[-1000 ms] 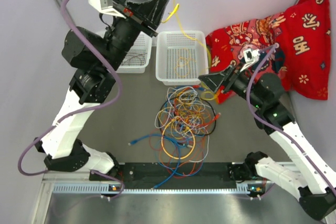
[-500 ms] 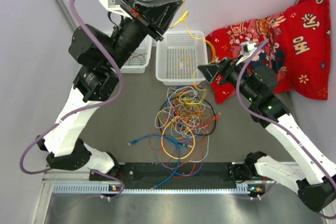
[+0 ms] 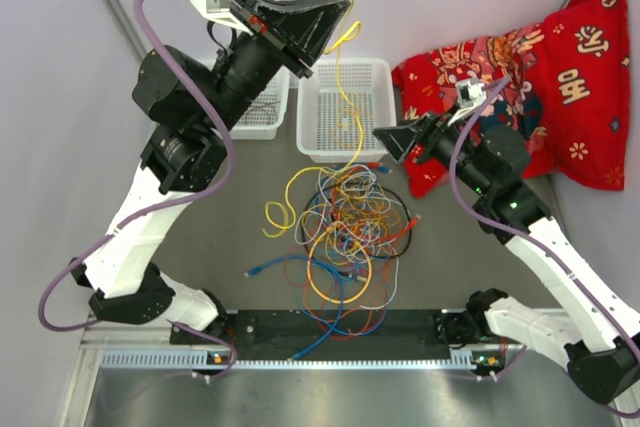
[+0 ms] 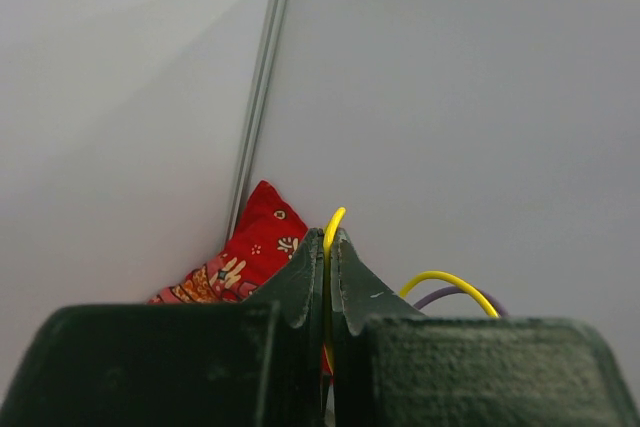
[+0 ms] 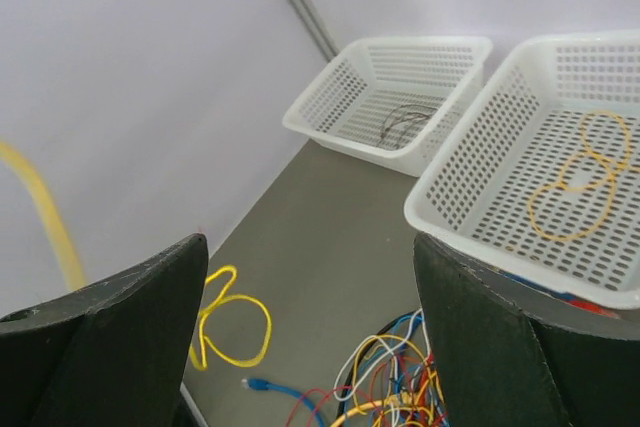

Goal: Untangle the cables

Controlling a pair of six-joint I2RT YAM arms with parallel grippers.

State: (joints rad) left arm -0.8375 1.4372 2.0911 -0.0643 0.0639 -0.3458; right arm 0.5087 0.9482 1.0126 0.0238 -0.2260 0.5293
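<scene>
High above the baskets, left gripper (image 3: 343,9) is clamped fully closed on the yellow cable (image 3: 347,97). Right gripper (image 3: 384,136) is still wide open, holding nothing. Cable hangs from the left gripper past the white basket (image 3: 306,117), tail swinging in the air just left of the cable pile (image 3: 350,227). Strand looks nearly free of the tangle.
</scene>
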